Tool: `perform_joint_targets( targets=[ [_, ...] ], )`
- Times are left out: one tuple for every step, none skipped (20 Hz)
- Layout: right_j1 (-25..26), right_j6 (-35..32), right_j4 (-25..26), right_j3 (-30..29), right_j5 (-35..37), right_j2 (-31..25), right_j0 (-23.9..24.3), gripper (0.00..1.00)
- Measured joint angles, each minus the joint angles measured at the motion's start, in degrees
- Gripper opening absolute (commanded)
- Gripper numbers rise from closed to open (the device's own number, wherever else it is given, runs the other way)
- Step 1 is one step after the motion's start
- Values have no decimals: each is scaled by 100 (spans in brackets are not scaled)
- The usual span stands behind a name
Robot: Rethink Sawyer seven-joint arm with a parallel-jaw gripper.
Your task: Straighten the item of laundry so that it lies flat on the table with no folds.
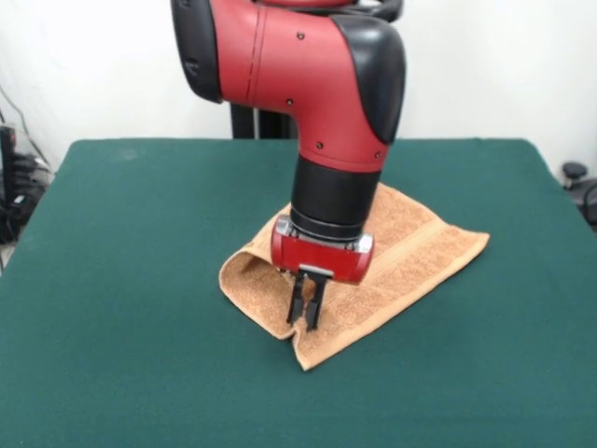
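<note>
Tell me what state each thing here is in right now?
Towel: lying on the table, not flat, its left side folded over, one edge pinched up.
Gripper: down on the towel's near edge, fingers shut on the cloth.
Table: green surface, bearing the towel.

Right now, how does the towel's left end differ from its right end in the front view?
The left end of the towel is folded over and puffed up; the right end lies flat. The gripper stands nearer the left end, at the front edge; the right end is clear. Both rest on the table.
</note>
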State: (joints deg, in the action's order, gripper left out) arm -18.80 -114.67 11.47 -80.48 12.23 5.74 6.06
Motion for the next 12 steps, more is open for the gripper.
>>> perform_joint_targets(
  targets=[
    [26,0,-1,0,-62,0,-2,0],
    [42,0,0,-1,-116,0,-5,0],
    [45,0,-1,0,-157,2,-5,100],
    [46,0,-1,0,-157,5,-6,100],
    [46,0,0,0,-157,7,-6,100],
    [46,0,-1,0,-157,30,-8,100],
    [47,0,-1,0,-157,53,-10,100],
    [47,0,-1,-1,-157,69,-12,100],
    [48,0,-1,0,-157,81,-15,100],
    [48,0,-1,0,-157,87,-17,100],
    [50,0,-1,0,-157,94,-24,100],
    [51,0,-1,0,-158,95,-28,100]
  ],
)
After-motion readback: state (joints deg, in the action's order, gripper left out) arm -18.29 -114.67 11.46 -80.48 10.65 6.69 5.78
